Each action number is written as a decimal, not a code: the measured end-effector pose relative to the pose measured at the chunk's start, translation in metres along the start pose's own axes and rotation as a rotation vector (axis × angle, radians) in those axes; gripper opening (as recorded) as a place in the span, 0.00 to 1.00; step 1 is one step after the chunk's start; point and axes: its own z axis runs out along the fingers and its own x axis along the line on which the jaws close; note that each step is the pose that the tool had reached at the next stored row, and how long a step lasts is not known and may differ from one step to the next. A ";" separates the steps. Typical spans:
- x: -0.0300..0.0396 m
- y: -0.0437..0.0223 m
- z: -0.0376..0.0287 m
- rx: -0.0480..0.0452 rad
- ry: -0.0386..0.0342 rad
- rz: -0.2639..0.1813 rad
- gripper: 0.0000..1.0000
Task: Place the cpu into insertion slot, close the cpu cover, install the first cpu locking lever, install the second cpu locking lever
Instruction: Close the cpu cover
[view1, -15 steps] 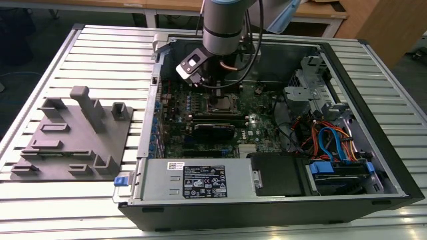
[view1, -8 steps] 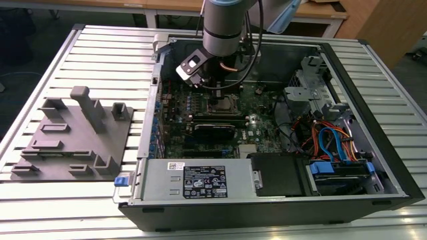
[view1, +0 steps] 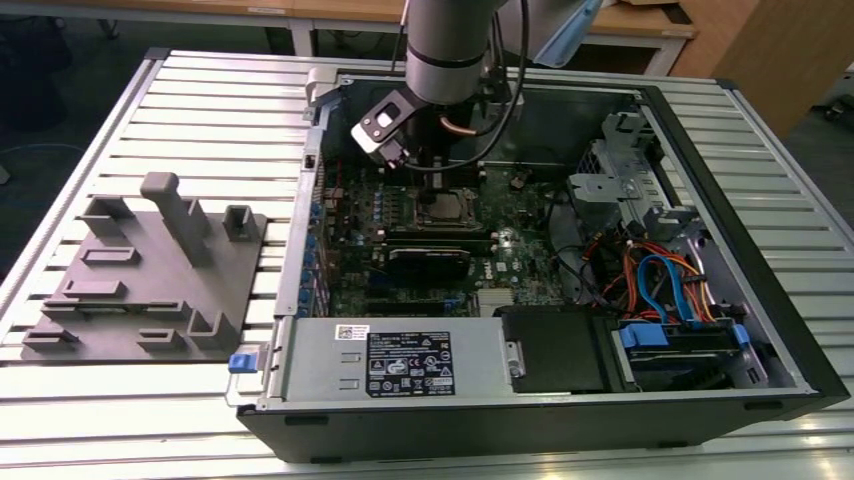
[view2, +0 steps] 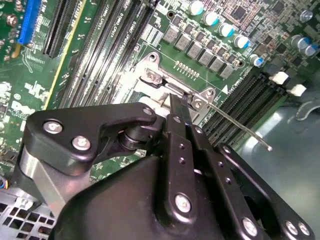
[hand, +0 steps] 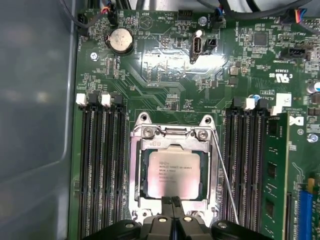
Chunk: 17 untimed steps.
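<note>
First wrist view: I read the gripper (hand: 172, 201) with its fingers pressed together and nothing between them, the tips at the near edge of the cpu cover (hand: 173, 143). Directly beyond the tips, the cpu (hand: 174, 174) lies flat in the insertion slot (hand: 134, 172), framed by the cover's cut-out. I judge the cover to be down. Just beside the cover, one locking lever (hand: 225, 175) runs lengthwise along that side, angling away from it toward the gripper end. It appears unlatched.
</note>
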 end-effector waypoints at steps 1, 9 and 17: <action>0.0000 0.0000 0.0000 -0.0001 0.0002 0.000 0.10; -0.0002 0.0086 -0.0001 0.0008 0.0001 0.000 0.10; -0.0004 0.0176 0.0000 0.0010 0.0002 0.000 0.10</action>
